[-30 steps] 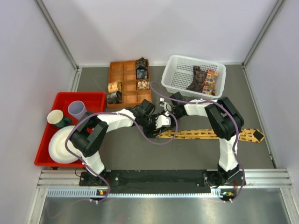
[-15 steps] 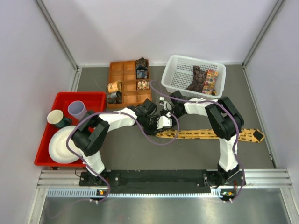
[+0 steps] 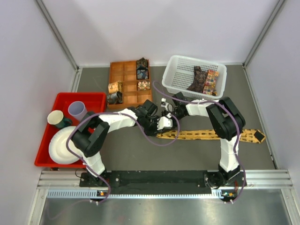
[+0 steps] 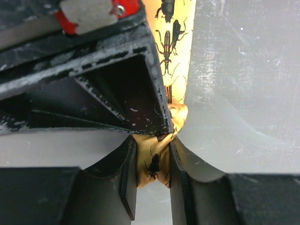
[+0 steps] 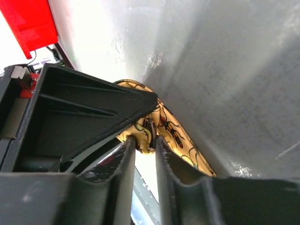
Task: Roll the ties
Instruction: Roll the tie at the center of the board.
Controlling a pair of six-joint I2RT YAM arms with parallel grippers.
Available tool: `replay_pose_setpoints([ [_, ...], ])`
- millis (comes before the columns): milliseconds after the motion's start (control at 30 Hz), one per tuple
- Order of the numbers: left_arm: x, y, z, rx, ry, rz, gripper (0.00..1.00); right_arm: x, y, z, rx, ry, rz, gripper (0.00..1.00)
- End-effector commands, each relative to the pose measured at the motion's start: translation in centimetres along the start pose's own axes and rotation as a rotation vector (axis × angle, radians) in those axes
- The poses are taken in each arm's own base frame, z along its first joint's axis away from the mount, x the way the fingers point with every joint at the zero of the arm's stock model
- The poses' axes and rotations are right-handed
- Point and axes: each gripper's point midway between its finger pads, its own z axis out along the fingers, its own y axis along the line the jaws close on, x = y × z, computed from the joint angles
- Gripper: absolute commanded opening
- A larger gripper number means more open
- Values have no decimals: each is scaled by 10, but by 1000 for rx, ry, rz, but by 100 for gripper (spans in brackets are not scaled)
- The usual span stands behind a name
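Top external view shows the golden-yellow tie [image 3: 211, 135] lying flat on the table [image 3: 136, 152], running from the centre toward 3 o'clock. Its narrow end at the centre is pinched by both the left hand [image 4: 152, 155] and the right hand [image 5: 144, 143], each closed on the fabric.
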Motion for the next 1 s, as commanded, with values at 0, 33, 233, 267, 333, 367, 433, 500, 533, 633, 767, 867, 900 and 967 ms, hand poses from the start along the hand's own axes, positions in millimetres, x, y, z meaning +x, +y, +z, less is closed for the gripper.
replay_pose_setpoints([
  [0,39,-26,3,62,127,-68,22,6,22,-4,-85,18,-26,17],
  [33,40,-26,3,62,129,-70,22,6,20,-3,-77,16,-34,10],
  [233,35,-18,-2,19,101,-95,47,-3,-4,1,35,-13,-44,0],
  [267,31,-17,-8,5,76,-91,59,-7,-5,1,48,-19,-51,0],
  [333,19,-14,-14,-13,9,-75,66,-7,-13,3,77,-11,-44,0],
  [367,14,-12,-24,-39,-23,-67,69,-9,-13,3,84,-15,-53,0],
  [433,2,-7,-35,-78,-75,-49,84,-9,-17,3,95,-12,-54,0],
  [500,-14,-4,-52,-117,-127,-36,99,-7,-20,5,103,-4,-48,0],
  [533,-21,-3,-58,-126,-153,-32,99,-6,-21,5,104,-1,-49,0],
  [633,-54,13,-86,-250,-290,-76,99,-5,-23,6,110,4,-52,0],
  [767,-83,26,-107,-387,-527,-216,99,-5,-23,5,113,4,-58,0],
  [867,-72,2,-84,-206,-436,-224,99,-6,-23,5,113,0,-64,0],
  [900,-65,-1,-78,-174,-380,-129,99,-4,-24,5,116,7,-60,0],
  [967,-48,-5,-64,-129,-317,-139,99,-5,-24,5,118,9,-63,0],
])
